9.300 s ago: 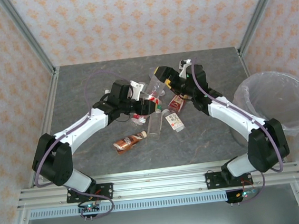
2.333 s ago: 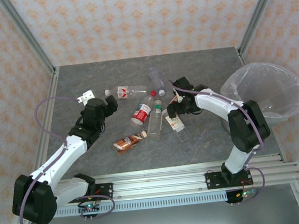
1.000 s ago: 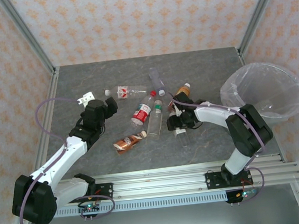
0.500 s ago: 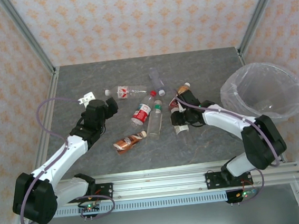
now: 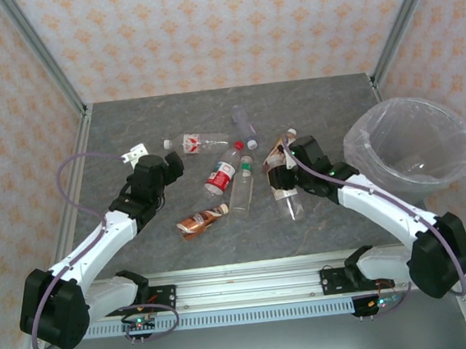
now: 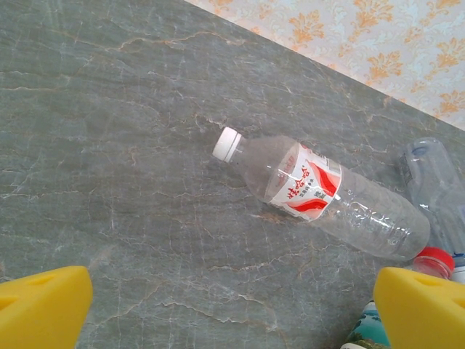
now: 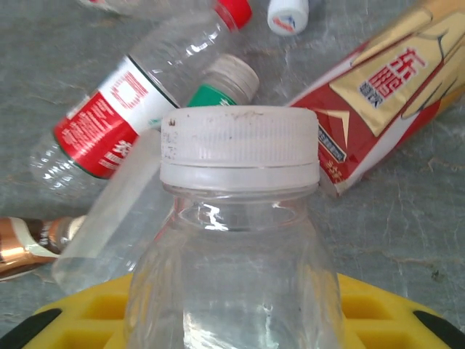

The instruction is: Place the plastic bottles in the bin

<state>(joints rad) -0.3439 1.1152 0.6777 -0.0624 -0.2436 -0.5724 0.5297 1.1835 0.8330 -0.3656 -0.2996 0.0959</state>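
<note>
Your right claw (image 5: pixel 285 179) is closed partway on a white-capped bottle (image 7: pixel 236 218), mid-table beside the other bottles (image 5: pixel 221 175). Your left claw (image 6: pixel 232 309) gapes wide and empty over the table (image 6: pixel 131 145). The bin (image 5: pixel 439 126) stands at the right.

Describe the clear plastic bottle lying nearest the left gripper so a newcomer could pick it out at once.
On the grey marbled table, go to the left end of the scattered bottles, just ahead of the open left gripper. The clear plastic bottle there lies on its side with a red-and-white label. Its white cap points left, away from the pile, unlike any neighbour's.
</note>
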